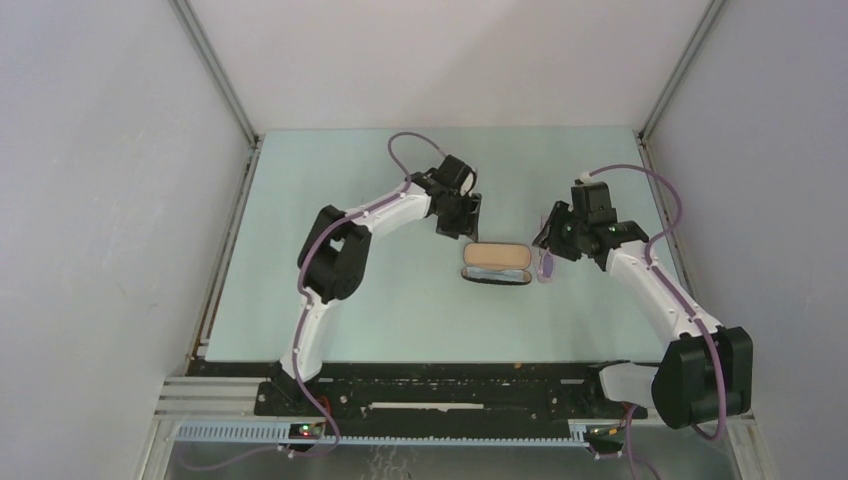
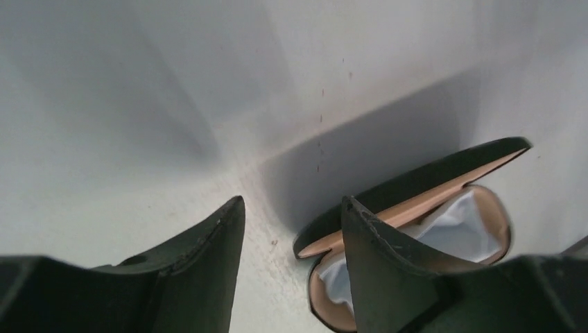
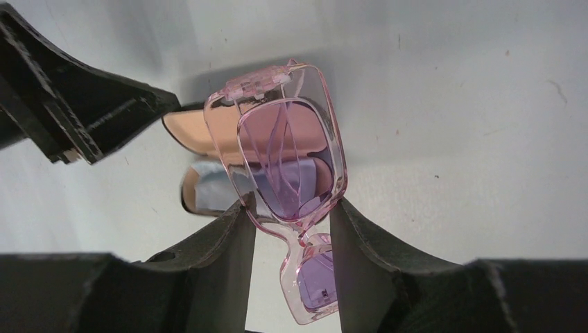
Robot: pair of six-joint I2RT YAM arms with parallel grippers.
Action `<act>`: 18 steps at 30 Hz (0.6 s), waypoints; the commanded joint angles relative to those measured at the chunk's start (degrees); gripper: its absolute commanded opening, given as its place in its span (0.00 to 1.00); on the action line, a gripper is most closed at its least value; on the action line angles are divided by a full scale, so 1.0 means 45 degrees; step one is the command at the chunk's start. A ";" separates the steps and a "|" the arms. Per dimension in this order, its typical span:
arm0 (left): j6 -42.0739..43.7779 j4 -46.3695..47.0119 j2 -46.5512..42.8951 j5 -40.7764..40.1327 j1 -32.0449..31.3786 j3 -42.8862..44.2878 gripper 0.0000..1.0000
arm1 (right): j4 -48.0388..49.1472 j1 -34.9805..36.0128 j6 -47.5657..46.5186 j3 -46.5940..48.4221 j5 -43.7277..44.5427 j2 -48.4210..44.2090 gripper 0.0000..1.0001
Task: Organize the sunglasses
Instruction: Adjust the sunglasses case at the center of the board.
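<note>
Left part of the table (image 1: 400,320): left gripper (image 1: 461,228) poised just beyond the far left corner of the black case (image 1: 497,263), angled down toward it. Parted to a middling width, nothing between the fingers, only tabletop and the case's left end through the gap in the left wrist view. No contact with the case to be made out there.

Middle: case lying open on the table, long side running left to right, lid tipped back, tan lining showing. In the lower half, a light blue cloth (image 2: 461,222) bunched up.

Right of the case: right gripper (image 1: 547,248) at the case's right end, clamped on the sunglasses (image 3: 291,156). Pinched across the pink translucent frame near the bridge, a finger on either side. One purple lens jutting out past the fingertips, the other tucked back between the fingers toward the wrist. Temples folded behind the lenses. Sunglasses just beside the case's right end, outside it, long axis running front to back. Cannot tell whether the far tip touches the case rim or the table.
</note>
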 commanded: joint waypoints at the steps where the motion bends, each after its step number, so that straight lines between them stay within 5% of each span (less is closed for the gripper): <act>1: -0.0363 0.0165 -0.1404 0.0311 -0.0387 -0.1142 0.58 | -0.0140 0.0183 0.0567 -0.0142 0.0281 -0.0711 0.11; 18: -0.0825 0.0939 -0.3191 0.0455 -0.1317 -0.4016 0.58 | 0.0117 0.1146 0.1381 -0.0144 0.0804 -0.0465 0.11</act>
